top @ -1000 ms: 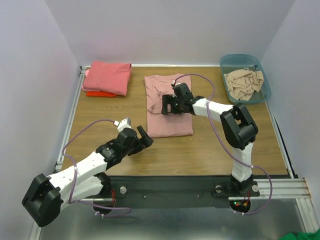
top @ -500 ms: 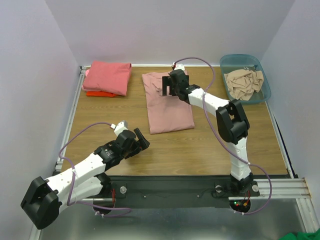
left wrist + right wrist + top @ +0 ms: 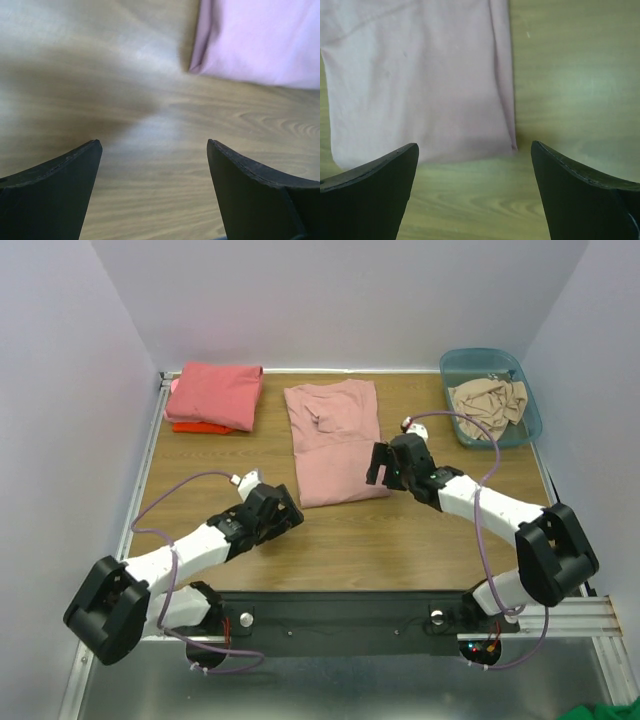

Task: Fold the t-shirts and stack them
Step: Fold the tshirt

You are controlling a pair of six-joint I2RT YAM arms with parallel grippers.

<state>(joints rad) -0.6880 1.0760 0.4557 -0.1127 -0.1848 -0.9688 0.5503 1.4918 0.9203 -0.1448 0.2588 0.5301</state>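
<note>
**Three shirts counted, both my grippers empty**

I count three t-shirts in pinks and reds on the table. One, the dusty pink t-shirt, lies flat near the middle as a long folded panel, one end toward the back wall. The other two sit as a pile in the far left corner: the folded coral-pink t-shirt on top, and the orange-red t-shirt under it, showing only as a strip along the near edge.

My left gripper is low over bare wood just short of the dusty pink shirt's near left corner, fingers spread with nothing between them. My right gripper is at the shirt's near right edge, also spread and empty; its wrist camera looks down on that near right corner.

One teal bin stands at the far right, holding one crumpled beige cloth.
</note>
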